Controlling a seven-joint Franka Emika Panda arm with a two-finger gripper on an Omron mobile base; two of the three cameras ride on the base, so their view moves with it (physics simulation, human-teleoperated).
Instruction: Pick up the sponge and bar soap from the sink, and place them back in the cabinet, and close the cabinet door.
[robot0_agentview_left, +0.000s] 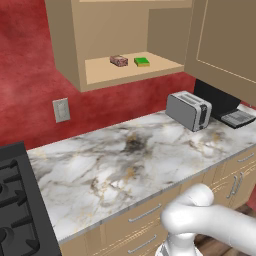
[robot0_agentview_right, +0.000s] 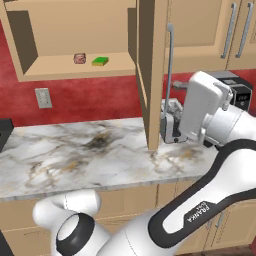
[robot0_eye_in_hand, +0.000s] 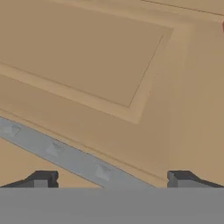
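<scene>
The green sponge (robot0_agentview_left: 142, 62) (robot0_agentview_right: 100, 61) and the reddish-brown bar soap (robot0_agentview_left: 119, 60) (robot0_agentview_right: 79, 58) lie side by side on the shelf of the open cabinet (robot0_agentview_left: 100, 75) (robot0_agentview_right: 30, 75). The cabinet door (robot0_agentview_left: 225, 40) (robot0_agentview_right: 150, 75) stands swung out, edge-on in the right base view, its silver bar handle (robot0_agentview_right: 170, 55) (robot0_eye_in_hand: 57, 151) facing my hand. My gripper (robot0_agentview_right: 167, 131) (robot0_eye_in_hand: 113, 178) sits close against the door's outer face, open. In the hand view its fingertips (robot0_eye_in_hand: 43, 178) are spread wide and the handle runs slantwise between them. The sink is out of view.
A marble counter (robot0_agentview_left: 125, 160) runs below the cabinet, with a steel toaster (robot0_agentview_left: 188, 110) and a dark coffee machine (robot0_agentview_left: 225, 107) at its right end. A black stove (robot0_agentview_left: 15, 210) borders it on the left. A wall outlet (robot0_agentview_left: 61, 110) and drawers (robot0_agentview_left: 145, 215) also show.
</scene>
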